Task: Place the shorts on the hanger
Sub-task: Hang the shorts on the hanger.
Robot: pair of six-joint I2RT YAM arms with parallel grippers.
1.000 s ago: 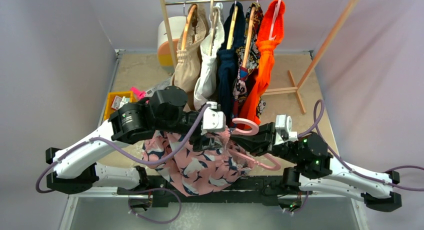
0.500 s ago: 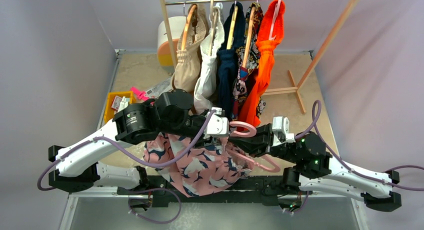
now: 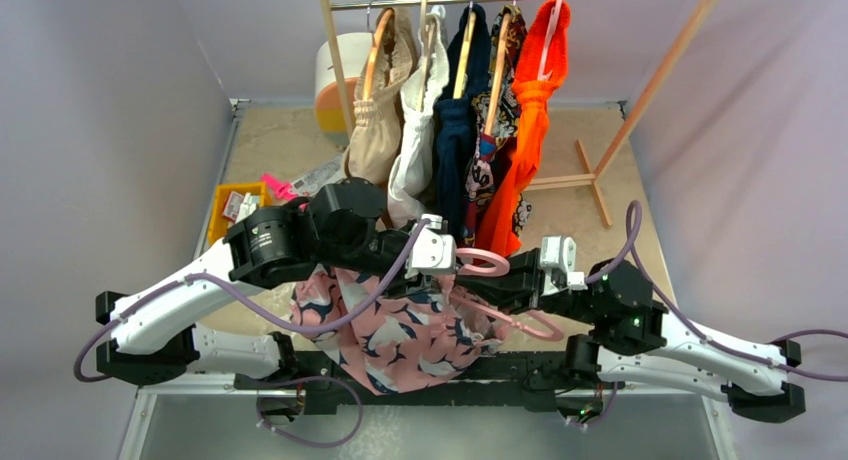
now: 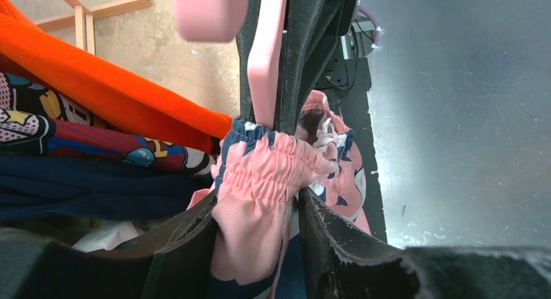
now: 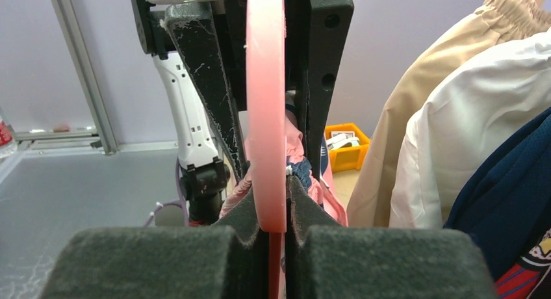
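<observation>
The pink shorts (image 3: 400,330) with the navy-and-white print hang bunched between the two arms at the table's near edge. My left gripper (image 3: 447,280) is partly open around their gathered waistband (image 4: 260,175), which fills the gap between its fingers (image 4: 182,247). The pink hanger (image 3: 485,262) is held edge-on just beyond the waistband, its hook toward the rack. My right gripper (image 5: 269,211) is shut on the hanger (image 5: 265,117), pads pressed on both flat sides. One hanger arm (image 4: 265,58) goes down into the waistband opening. The two grippers nearly touch.
A wooden rack (image 3: 640,100) stands at the back, hung with beige, white, navy, patterned and orange (image 3: 535,100) garments just behind the grippers. A yellow bin (image 3: 238,202) sits at the left. A white-and-orange canister (image 3: 340,75) stands behind the rack's left post.
My left gripper has partly closed on the waistband. The right gripper has edged left with the hanger, so the two now meet.
</observation>
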